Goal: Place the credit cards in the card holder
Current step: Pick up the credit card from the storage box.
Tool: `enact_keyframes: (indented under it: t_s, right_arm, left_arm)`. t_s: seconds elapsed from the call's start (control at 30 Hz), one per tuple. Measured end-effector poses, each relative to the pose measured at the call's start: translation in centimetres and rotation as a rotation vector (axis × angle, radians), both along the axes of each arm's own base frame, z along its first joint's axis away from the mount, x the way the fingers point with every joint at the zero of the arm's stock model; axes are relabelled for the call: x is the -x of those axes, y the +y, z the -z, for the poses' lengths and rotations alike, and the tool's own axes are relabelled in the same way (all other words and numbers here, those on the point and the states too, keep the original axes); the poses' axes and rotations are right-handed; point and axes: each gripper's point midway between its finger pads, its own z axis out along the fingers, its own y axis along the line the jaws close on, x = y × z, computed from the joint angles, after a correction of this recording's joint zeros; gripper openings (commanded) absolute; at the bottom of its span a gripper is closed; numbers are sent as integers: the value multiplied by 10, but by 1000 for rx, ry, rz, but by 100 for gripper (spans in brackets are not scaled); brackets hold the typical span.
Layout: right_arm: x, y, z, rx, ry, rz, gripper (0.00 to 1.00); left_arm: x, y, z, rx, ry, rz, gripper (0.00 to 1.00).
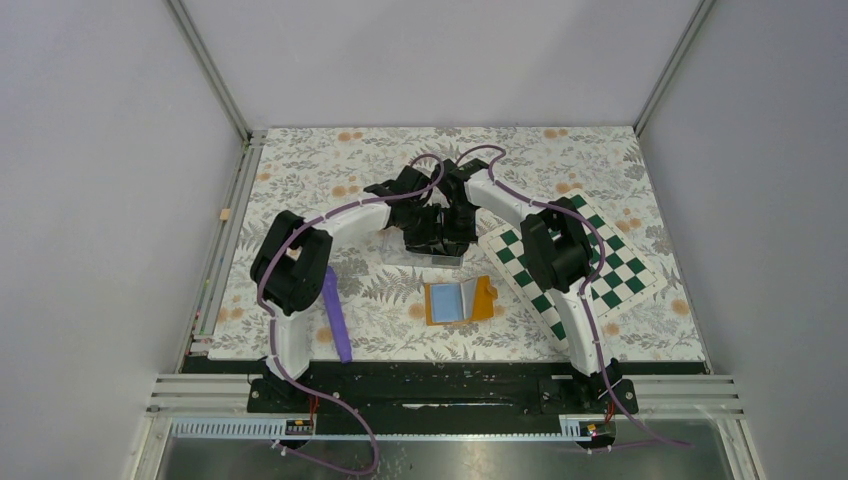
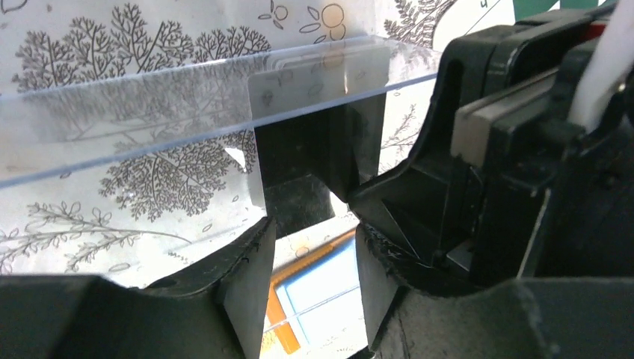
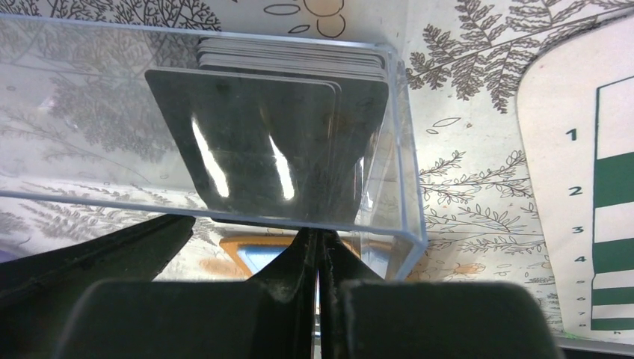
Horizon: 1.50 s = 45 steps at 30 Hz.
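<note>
Cards point(image 3: 269, 142) stand stacked in the clear box point(image 3: 396, 149), just far of the open holder point(image 1: 458, 300), and being thin, stiff and slick they likely want an edge pinch, left claw point(image 2: 310, 284) part-open and empty, right claw point(image 3: 318, 284) shut on nothing.

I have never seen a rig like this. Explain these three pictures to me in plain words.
The overhead picture shows two robot arms, the left arm and right arm, bolted at the near edge of a flower-patterned table. The other two pictures come from cameras on their wrists. On the table: a clear box holding dark cards, an open orange card holder, a chequered mat and a purple strip. The left gripper is open and holds nothing; the right gripper is shut at the box's wall, whether pinching it I cannot tell.
</note>
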Motion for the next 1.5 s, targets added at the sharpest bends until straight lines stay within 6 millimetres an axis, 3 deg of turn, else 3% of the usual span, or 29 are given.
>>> enact_keyframes:
  t_s: [0.27, 0.4, 0.57, 0.77, 0.93, 1.13, 1.2, 1.27, 1.3, 1.5]
  right_arm:
    - [0, 0, 1, -5, 5, 2, 0]
    - [1, 0, 1, -7, 7, 4, 0]
    - [0, 0, 1, -14, 11, 6, 0]
    - [0, 1, 1, -21, 14, 7, 0]
    - [1, 1, 1, -25, 16, 7, 0]
    - [1, 2, 1, -28, 17, 8, 0]
    - [0, 1, 1, -28, 17, 9, 0]
    - [0, 1, 1, -28, 17, 9, 0]
    - [0, 1, 1, -28, 18, 9, 0]
    - [1, 2, 1, -34, 20, 7, 0]
  left_arm:
    - [6, 2, -3, -27, 19, 12, 40]
    - [7, 1, -3, -30, 18, 16, 48]
    - [6, 4, -1, -47, 18, 3, 48]
    - [4, 1, 7, -46, 25, -3, 39]
    - [3, -4, 11, -28, 33, -6, 19]
    - [4, -8, 10, -24, 29, -1, 13]
    - [4, -8, 10, -22, 28, -1, 18]
    - [4, -7, 10, -25, 27, -1, 37]
    - [4, -7, 11, -29, 28, -5, 41]
    - [0, 5, 14, -95, 15, -42, 43]
